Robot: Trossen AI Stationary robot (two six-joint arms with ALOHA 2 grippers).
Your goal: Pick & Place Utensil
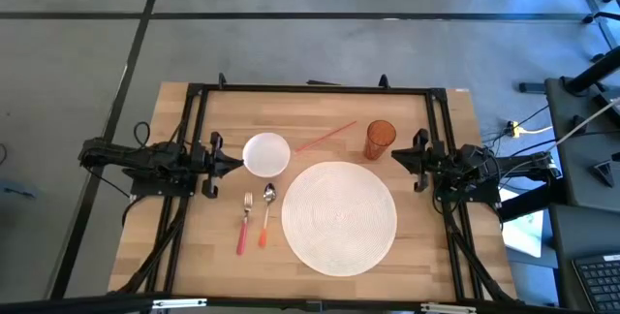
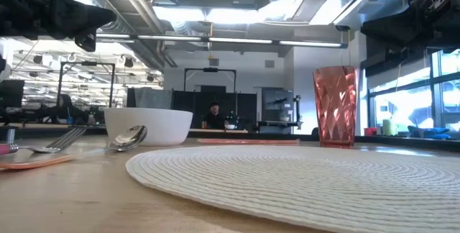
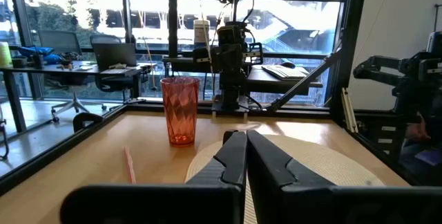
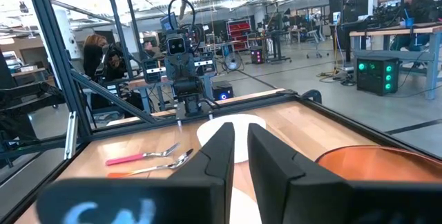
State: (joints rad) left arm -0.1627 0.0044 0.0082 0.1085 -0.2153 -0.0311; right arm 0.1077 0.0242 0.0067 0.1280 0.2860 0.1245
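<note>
A fork with a pink handle and a spoon with an orange handle lie flat side by side on the wooden table, left of a round white woven placemat. A white bowl and an orange faceted cup stand behind them. My left gripper hovers shut at the table's left, just beside the bowl. My right gripper hovers slightly open at the table's right, close to the cup. In the right wrist view the fork and spoon show beyond my fingers.
A thin pink stick lies between the bowl and the cup. A black frame rims the table's far and side edges. Bare wood lies along the near edge in front of the utensils. Desks and people show in the room beyond.
</note>
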